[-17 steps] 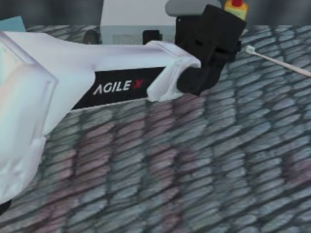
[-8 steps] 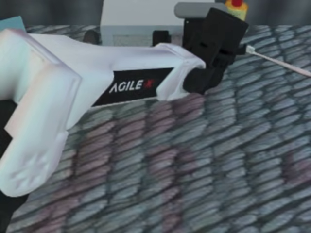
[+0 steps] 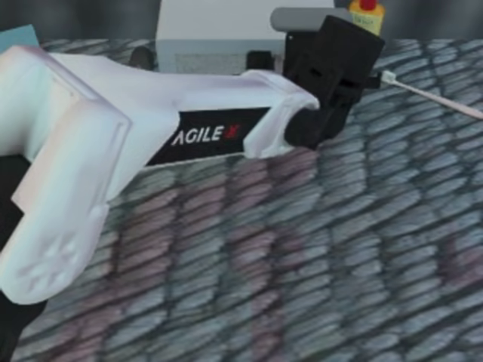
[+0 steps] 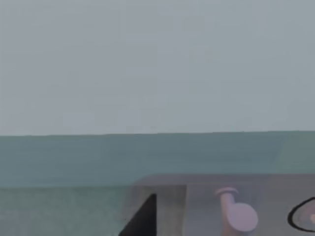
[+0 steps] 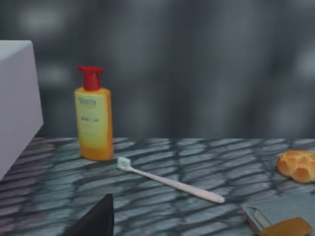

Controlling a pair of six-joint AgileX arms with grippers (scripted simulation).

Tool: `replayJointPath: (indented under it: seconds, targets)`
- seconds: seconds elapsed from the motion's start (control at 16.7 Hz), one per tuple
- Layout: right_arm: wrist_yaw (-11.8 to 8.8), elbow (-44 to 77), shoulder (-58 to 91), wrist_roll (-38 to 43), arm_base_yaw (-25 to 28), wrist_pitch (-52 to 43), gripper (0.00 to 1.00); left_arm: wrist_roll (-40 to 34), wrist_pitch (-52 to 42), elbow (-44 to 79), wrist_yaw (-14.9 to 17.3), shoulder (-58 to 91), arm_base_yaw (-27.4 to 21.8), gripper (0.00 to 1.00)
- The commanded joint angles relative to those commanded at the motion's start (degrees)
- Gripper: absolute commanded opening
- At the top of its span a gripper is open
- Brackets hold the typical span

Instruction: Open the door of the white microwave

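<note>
Left gripper (image 3: 321,38) sits at the far edge of the table (image 3: 317,256), against the right end of the front of the white microwave (image 3: 219,26); its black body hides the fingers in the top view, and the left wrist view does not show them clearly, so whether they are spread or pressed together cannot be told. From the left wrist view, the camera faces a pale teal surface at close range, with a grey strip, a dark wedge and a round grey knob (image 4: 236,211) along the frame edge. The door (image 3: 211,60) shows only as a thin speckled grey band beneath the white top of the oven, mostly covered by the left arm (image 3: 151,128), which crosses the table from the left. Beside the gripper stands an orange bottle (image 3: 367,13) with a red cap, and a toothbrush (image 3: 430,94) lies on the table to the right. From the right wrist view, a bread roll (image 5: 297,165) rests farther off near the same bottle and toothbrush.
</note>
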Motion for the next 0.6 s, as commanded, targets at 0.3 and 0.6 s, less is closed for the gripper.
replayJointPath:
  seconds: [0.3,0.6]
  targets:
    - [0.0,0.0,0.0,0.0,0.0,0.0,1.0,0.0,0.0,0.0,0.0,0.0,0.0,0.0]
    - [0.0,0.0,0.0,0.0,0.0,0.0,1.0,0.0,0.0,0.0,0.0,0.0,0.0,0.0]
